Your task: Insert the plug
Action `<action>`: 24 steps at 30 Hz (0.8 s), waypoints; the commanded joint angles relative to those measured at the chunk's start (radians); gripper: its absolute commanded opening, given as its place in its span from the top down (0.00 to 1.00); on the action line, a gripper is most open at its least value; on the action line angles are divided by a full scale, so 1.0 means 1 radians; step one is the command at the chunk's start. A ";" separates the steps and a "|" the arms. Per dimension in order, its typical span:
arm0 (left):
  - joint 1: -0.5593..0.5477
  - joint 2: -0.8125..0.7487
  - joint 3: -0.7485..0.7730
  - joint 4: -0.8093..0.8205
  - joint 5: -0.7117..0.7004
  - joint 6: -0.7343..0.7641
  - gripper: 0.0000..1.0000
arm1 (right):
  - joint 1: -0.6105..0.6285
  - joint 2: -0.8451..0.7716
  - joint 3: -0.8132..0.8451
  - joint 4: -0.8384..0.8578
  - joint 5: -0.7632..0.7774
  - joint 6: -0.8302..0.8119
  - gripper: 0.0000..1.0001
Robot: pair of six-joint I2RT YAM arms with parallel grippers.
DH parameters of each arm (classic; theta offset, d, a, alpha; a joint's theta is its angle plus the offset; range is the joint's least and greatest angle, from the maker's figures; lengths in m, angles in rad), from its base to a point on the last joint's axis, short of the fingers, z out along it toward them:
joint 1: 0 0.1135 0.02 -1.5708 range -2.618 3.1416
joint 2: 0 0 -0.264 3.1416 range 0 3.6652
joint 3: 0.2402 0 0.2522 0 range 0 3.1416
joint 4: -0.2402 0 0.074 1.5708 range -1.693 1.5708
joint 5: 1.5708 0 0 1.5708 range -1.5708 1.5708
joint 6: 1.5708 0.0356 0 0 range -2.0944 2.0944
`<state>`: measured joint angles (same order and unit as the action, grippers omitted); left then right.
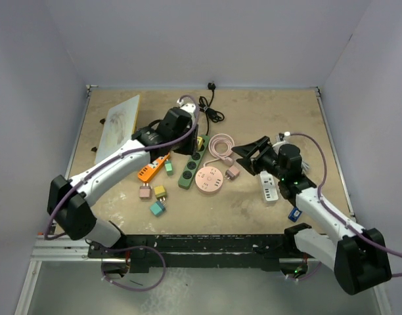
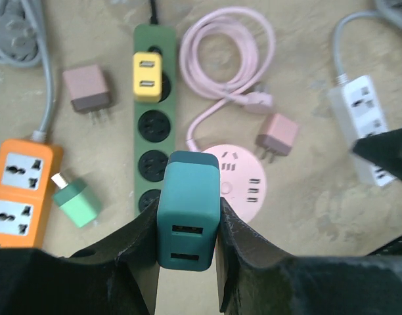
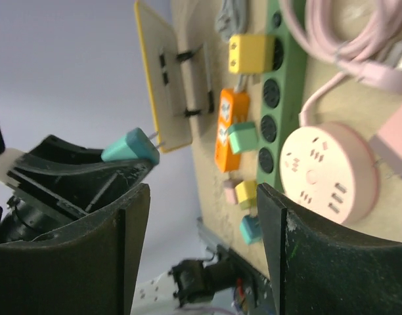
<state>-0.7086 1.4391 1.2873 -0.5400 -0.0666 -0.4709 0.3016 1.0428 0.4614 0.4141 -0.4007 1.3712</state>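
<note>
Looking down from the top external view: left gripper (image 1: 184, 136) sits by the green power strip (image 1: 192, 165). The right gripper (image 1: 248, 152) hovers near the pink round hub (image 1: 211, 178). Strips counted: four, namely green, orange strip (image 1: 152, 168), pink hub and white strip (image 1: 270, 187).

Left wrist: the jaws pinch the flat sides of the teal plug (image 2: 188, 210), USB face toward the camera. It is held over the green strip's sockets, just beside the hub. Loose adapters: three, namely brown-pink adapter (image 2: 87, 88), mint adapter (image 2: 76, 201) and pink adapter (image 2: 278, 134). One yellow adapter (image 2: 147, 77) is already seated in the strip. The plug is judged light, rigid and smooth-shelled, so it could twist or slip under push. The side faces near mid-body look the right hold, with the prongs left free.

Right wrist: its own fingers (image 3: 76, 249) are spread wide with nothing between them. The teal plug shows aloft in the other gripper, two prongs bare, clear of the table (image 3: 332, 39).
</note>
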 commanded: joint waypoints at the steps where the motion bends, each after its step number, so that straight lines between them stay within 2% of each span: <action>1: 0.009 0.137 0.114 -0.233 -0.072 0.071 1.00 | -0.003 -0.106 0.095 -0.296 0.282 -0.161 0.33; 5: 0.009 0.259 0.207 -0.272 -0.053 0.104 1.00 | -0.003 -0.208 0.119 -0.428 0.480 -0.228 0.34; 8: 0.011 0.341 0.271 -0.289 -0.057 0.129 1.00 | -0.003 -0.256 0.129 -0.473 0.545 -0.263 0.35; 20: 0.032 0.591 0.487 -0.399 -0.065 0.146 1.00 | -0.002 -0.292 0.104 -0.506 0.552 -0.264 0.35; 24: 0.040 0.623 0.501 -0.413 -0.077 0.148 1.00 | -0.003 -0.292 0.106 -0.511 0.549 -0.265 0.35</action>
<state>-0.6819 2.0476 1.7443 -0.9100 -0.1158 -0.3439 0.3008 0.7650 0.5552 -0.1078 0.1215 1.1217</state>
